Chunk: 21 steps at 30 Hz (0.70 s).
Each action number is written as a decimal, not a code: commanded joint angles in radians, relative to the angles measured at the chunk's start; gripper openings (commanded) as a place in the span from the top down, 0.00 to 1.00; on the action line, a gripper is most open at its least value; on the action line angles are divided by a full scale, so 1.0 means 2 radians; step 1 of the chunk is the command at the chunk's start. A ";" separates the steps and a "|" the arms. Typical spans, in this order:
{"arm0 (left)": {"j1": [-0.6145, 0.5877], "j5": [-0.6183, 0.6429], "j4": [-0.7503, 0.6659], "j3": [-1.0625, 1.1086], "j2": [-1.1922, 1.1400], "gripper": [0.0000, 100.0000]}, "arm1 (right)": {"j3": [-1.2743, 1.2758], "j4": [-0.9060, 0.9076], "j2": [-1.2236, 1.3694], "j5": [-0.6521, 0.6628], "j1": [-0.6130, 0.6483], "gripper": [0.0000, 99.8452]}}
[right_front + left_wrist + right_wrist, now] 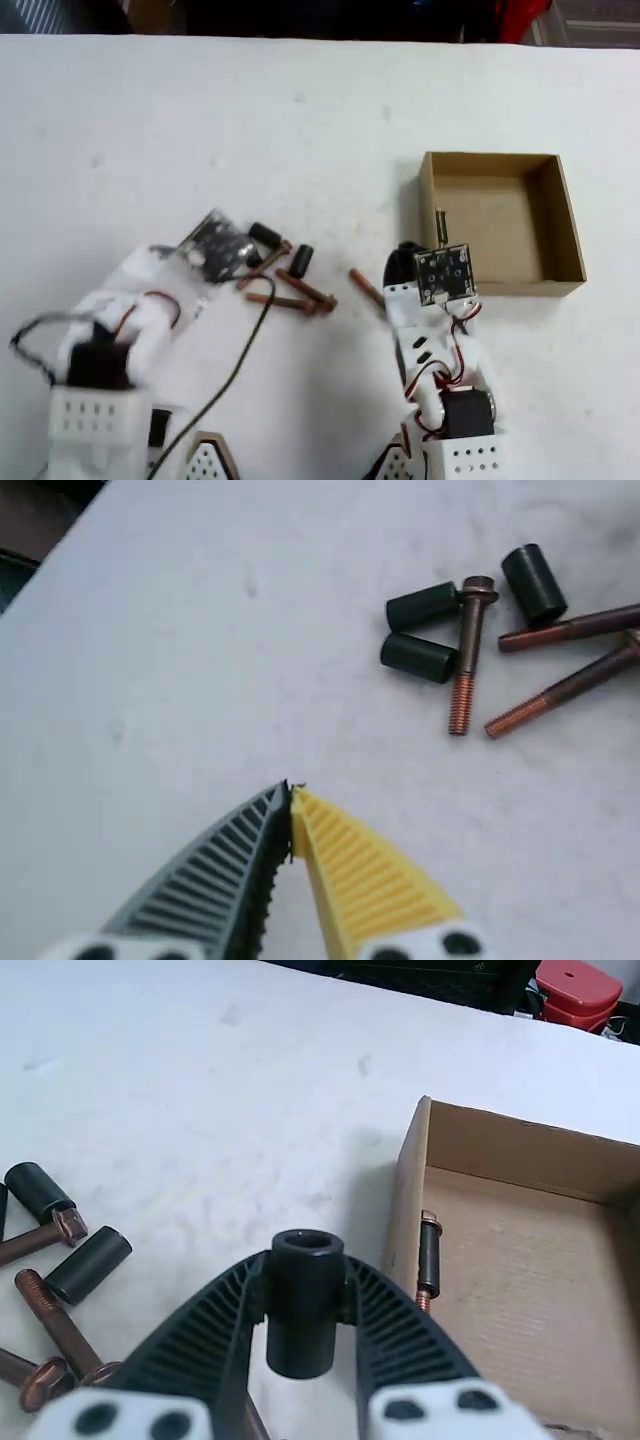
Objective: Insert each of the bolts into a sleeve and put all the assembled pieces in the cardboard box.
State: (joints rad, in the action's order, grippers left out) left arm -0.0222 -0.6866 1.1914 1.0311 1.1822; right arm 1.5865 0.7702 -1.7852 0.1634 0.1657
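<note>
A plain white surface [300, 120] carried everything, with a dark strip of room beyond its far edge. Nearest the arms' bases, the left pincer [290, 790] was clenched, its grey and yellow fingertips meeting on nothing, just above the surface and near the loose parts. The right pincer [305, 1262] gripped a black cylindrical sleeve [303, 1310], held upright with its open bore facing up, just short of the box's near wall.

Between the two arms lay the unassembled stock: three loose black sleeves [418, 657] and several copper-coloured threaded bolts [468, 655], clustered and partly touching, with one further bolt [365, 285] lying apart, closer to the right arm. None of these bolts sat inside a sleeve.

Farther off stood the open brown cardboard box [560, 215]. Inside it, along the wall nearest the loose parts, rested one assembled piece [429, 1255], a bolt already through its sleeve.

By this showing the task was early: one piece delivered, one sleeve in hand awaiting a bolt, and most pairs still to be joined and boxed.
</note>
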 commanded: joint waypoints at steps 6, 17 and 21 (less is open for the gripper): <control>0.090 -0.005 -0.001 -0.089 -0.173 0.98 | 0.035 -0.081 -0.008 -0.005 -0.007 0.98; 0.153 -0.114 -0.047 -0.106 -0.323 0.98 | 0.038 -0.098 -0.008 -0.005 -0.047 0.98; 0.160 -0.135 -0.087 -0.105 -0.367 0.98 | 0.037 -0.098 -0.008 -0.005 -0.055 0.98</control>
State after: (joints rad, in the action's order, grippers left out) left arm 0.2677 -0.9168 1.0779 0.8654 0.4933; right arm 1.6632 0.6030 -1.7883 0.1634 0.0783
